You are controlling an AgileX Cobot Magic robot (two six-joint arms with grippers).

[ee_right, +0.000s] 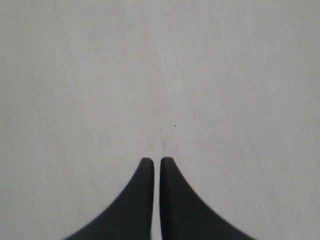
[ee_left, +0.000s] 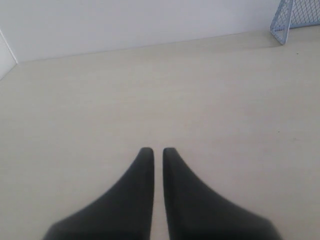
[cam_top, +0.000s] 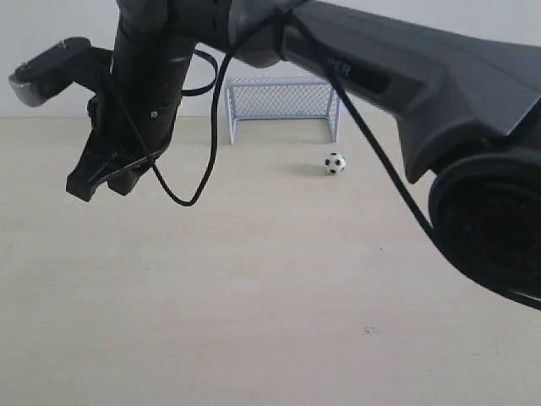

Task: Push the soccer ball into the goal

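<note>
Claws clenched and empty: left claw (ee_left: 153, 150) and right claw (ee_right: 152, 160) hover over the table (cam_top: 254, 296), neither near the soccer ball (cam_top: 335, 163), which sits before the right post of the goal (cam_top: 281, 99). Approach looks pending: get behind the ball, then nudge it inward.

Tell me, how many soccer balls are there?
1. The soccer ball lies on the tabletop just in front of the goal, near its right-hand post. The arm blocks some view, so another could be hidden.
</note>
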